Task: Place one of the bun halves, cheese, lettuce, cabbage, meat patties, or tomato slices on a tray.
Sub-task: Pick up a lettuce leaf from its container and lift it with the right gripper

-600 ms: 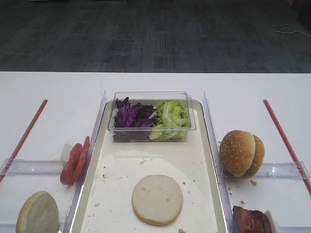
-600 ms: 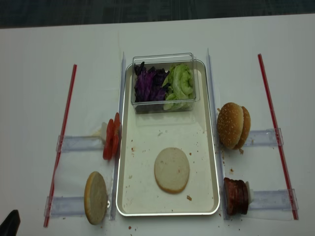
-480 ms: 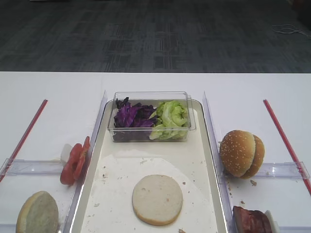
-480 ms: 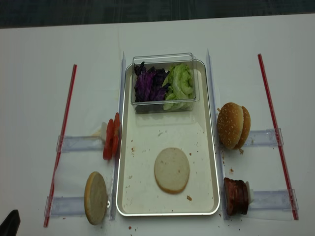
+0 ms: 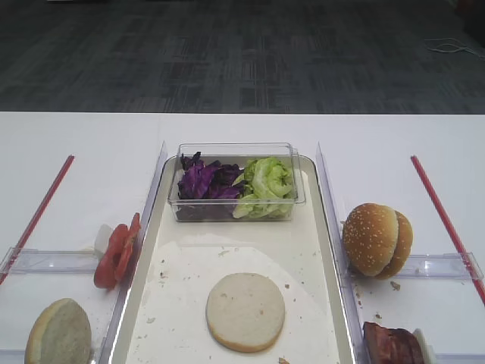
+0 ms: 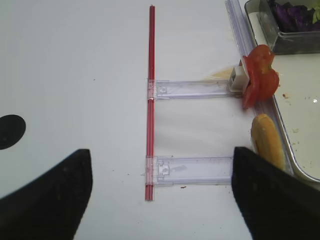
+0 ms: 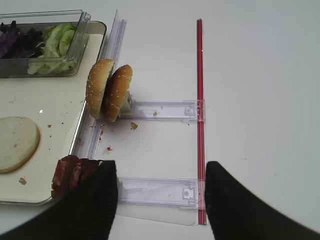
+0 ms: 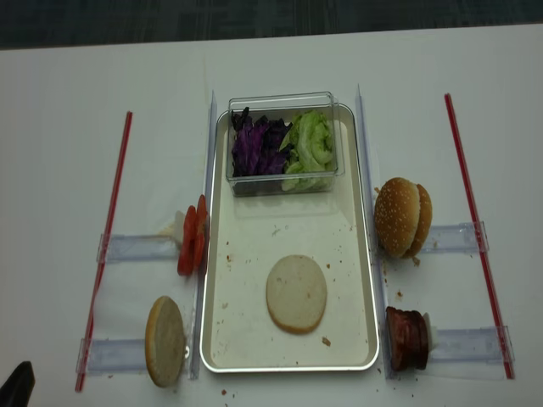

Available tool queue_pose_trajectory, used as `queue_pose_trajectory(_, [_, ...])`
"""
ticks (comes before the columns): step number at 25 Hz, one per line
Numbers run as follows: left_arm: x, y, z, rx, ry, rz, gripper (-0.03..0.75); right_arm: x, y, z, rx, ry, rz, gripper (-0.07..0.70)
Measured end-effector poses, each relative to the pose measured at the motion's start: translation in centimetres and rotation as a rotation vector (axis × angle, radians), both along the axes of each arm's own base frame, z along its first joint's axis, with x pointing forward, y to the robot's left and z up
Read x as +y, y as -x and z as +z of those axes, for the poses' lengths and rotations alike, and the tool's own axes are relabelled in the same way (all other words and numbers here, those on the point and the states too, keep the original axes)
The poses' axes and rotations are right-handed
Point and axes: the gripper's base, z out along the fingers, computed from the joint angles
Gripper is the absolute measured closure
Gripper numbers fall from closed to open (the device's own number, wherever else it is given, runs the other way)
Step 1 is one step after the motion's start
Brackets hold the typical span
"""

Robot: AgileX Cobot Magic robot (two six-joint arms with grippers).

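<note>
The cream tray (image 8: 288, 233) lies in the middle with one pale bun half (image 8: 296, 293) flat on it. Lettuce (image 8: 309, 148) and cabbage (image 8: 259, 146) fill a tub at its far end. Right of the tray stand two sesame bun halves (image 7: 109, 90) and the meat patties (image 7: 72, 175). To its left are tomato slices (image 6: 260, 80) and another bun half (image 6: 267, 145). No cheese is in view. My right gripper (image 7: 160, 172) is open and empty, its left finger beside the patties. The left gripper (image 6: 161, 160) is open and empty, its right finger near the left bun half.
A clear plastic tub (image 5: 236, 182) holds the leaves. Clear holder strips (image 7: 160, 192) (image 6: 192, 170) and red strips (image 8: 473, 220) (image 8: 106, 237) lie on the white table either side. A dark arm part (image 8: 17, 383) shows at the bottom left corner.
</note>
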Motion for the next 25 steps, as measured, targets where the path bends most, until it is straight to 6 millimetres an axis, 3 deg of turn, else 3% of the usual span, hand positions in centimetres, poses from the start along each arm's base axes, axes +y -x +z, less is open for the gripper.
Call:
queue_pose_trajectory(8, [0.0,0.0,0.0,0.000,0.000,0.000,0.176,0.0,-0.6,0.0,0.071,0.002,0.003,0.290])
queue_pose_trajectory(12, [0.0,0.0,0.0,0.000,0.000,0.000,0.177,0.0,-2.0,1.5,0.165,0.004,0.006,0.293])
queue_pose_trajectory(19, [0.0,0.0,0.0,0.000,0.000,0.000,0.176,0.1,-6.7,5.5,0.339,-0.032,-0.023,0.294])
queue_pose_trajectory(25, [0.0,0.0,0.0,0.000,0.000,0.000,0.177,0.2,-12.2,7.8,0.473,-0.059,-0.037,0.294])
